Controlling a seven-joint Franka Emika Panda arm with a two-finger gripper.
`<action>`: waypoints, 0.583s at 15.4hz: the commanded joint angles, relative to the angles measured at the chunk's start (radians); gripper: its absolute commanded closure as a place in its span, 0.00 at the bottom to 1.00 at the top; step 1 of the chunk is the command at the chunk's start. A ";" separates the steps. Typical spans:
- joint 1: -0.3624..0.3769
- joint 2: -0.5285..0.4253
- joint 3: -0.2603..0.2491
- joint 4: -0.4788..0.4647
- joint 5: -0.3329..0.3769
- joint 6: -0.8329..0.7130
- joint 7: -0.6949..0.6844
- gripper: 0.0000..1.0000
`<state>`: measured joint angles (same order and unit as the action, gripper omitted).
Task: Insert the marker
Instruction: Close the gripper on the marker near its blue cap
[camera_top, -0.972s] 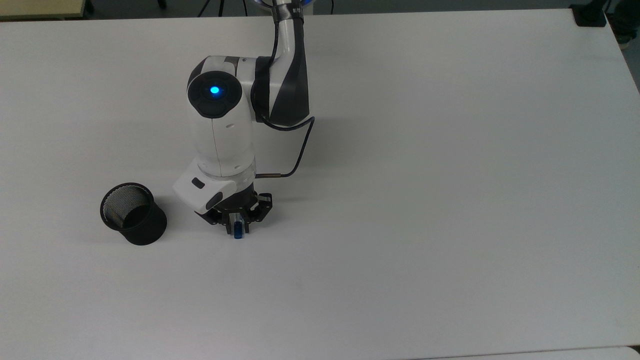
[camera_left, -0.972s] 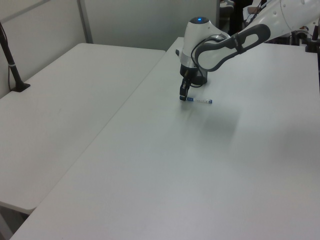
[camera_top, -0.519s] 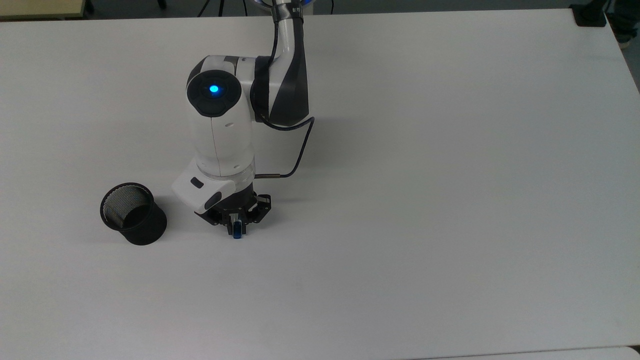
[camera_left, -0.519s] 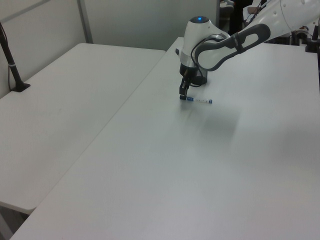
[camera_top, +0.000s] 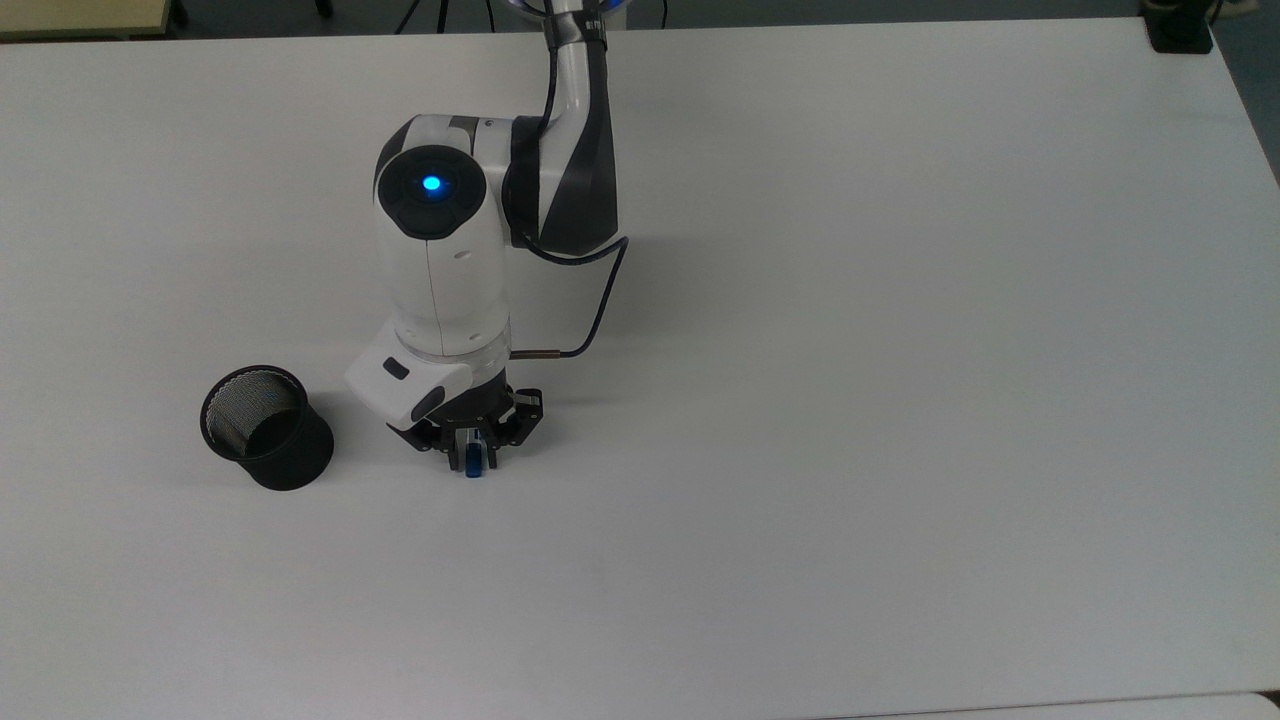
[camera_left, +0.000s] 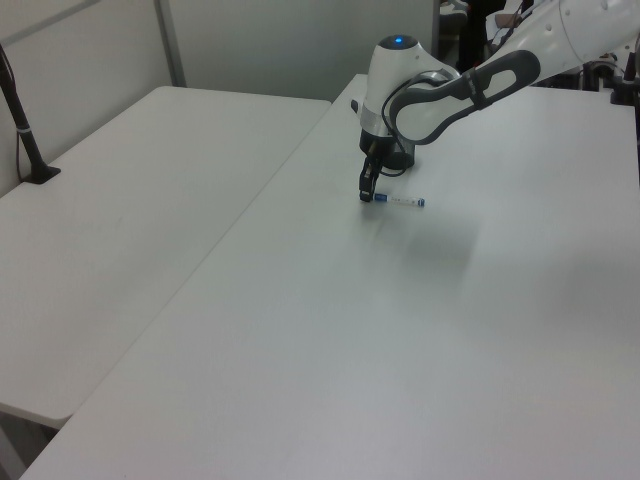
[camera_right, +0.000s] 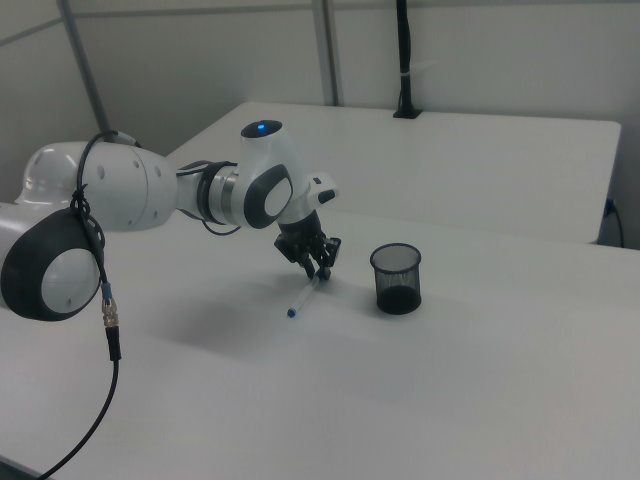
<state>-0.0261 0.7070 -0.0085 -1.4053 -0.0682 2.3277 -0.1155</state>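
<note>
The marker (camera_left: 400, 201) lies flat on the white table, a slim white barrel with blue ends. In the right view the marker (camera_right: 303, 298) runs from my fingers down to its blue tip. My gripper (camera_top: 475, 448) points straight down over one blue end, its fingers part open on either side of it. The gripper (camera_left: 367, 194) is at the marker's end on the left view's left, and the gripper (camera_right: 318, 270) is also seen beside the cup. The black mesh cup (camera_top: 266, 427) stands upright and empty to the top view's left of the gripper. The same cup (camera_right: 396, 278) stands apart from the marker.
The white table (camera_top: 850, 400) stretches wide on the top view's right and in front of the gripper. A second white table (camera_left: 110, 220) adjoins it in the left view. A black post (camera_right: 403, 60) stands on the far table in the right view.
Almost nothing: the arm's wrist has shifted by a few pixels. The marker and the cup are where they were.
</note>
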 joint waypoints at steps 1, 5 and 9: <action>0.008 0.011 -0.010 0.005 -0.022 0.022 0.020 0.69; 0.009 0.020 -0.010 0.006 -0.024 0.031 0.027 0.80; 0.009 0.020 -0.010 0.008 -0.024 0.044 0.028 0.84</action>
<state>-0.0257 0.7118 -0.0093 -1.4029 -0.0714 2.3378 -0.1118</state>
